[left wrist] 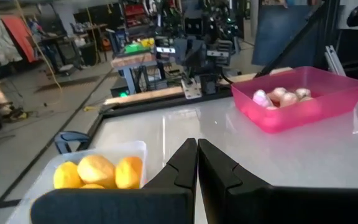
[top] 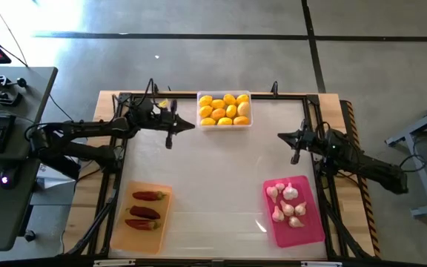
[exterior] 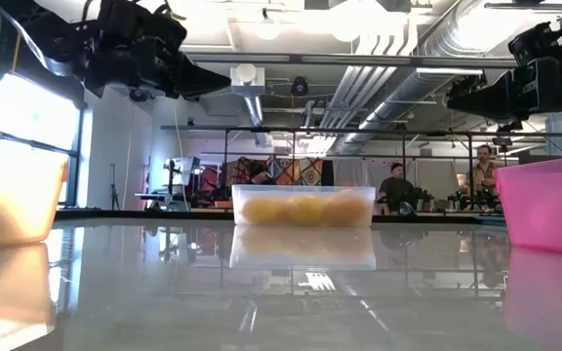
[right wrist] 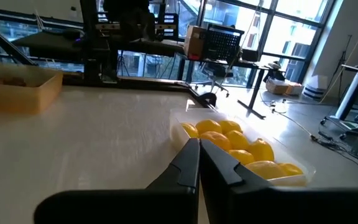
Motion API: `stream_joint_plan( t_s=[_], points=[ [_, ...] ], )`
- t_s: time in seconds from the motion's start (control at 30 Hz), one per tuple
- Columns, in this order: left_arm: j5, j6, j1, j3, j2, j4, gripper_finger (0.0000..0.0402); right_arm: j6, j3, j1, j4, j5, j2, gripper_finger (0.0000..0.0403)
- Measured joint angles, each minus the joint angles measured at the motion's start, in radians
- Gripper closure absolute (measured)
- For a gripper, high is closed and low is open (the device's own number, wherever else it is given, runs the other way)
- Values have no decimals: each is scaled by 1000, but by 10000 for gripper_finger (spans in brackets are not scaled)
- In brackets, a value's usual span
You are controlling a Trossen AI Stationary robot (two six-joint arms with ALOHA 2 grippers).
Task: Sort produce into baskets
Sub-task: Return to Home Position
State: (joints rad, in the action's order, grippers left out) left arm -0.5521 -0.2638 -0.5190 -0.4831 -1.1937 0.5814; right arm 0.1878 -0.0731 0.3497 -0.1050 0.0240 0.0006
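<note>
Above the table (top: 221,170), left arm (top: 87,130) and right arm (top: 369,167) level and inward-facing, each one's jaws tight together.

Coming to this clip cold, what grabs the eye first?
Three bright trays stand out on the pale table. Seen from the high view, a clear tray of lemons sits at top middle, an orange tray with chili peppers lower left, and a pink tray of garlic bulbs lower right. The left gripper and right gripper hang shut and empty above the table.
</note>
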Motion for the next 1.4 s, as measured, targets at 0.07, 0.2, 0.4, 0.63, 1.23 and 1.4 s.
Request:
stream_joint_plan(
  t_s=[0.07,0.2,0.4,0.63,1.23,1.4],
  points=[
    [0,0,-7,4,16,7,401,-2,0,5,1,10,0,403],
    [0,1,-32,75,78,56,401,0,0,19,-2,12,0,403],
    [2,53,-76,214,223,157,401,-2,9,40,14,30,0,403],
    [3,107,-129,336,442,152,401,-31,63,82,132,45,0,403],
    [-54,262,-161,471,778,-44,401,-50,63,115,160,-28,0,403],
    [-45,244,-162,471,898,-162,401,-52,63,116,137,-48,0,403]
  ],
)
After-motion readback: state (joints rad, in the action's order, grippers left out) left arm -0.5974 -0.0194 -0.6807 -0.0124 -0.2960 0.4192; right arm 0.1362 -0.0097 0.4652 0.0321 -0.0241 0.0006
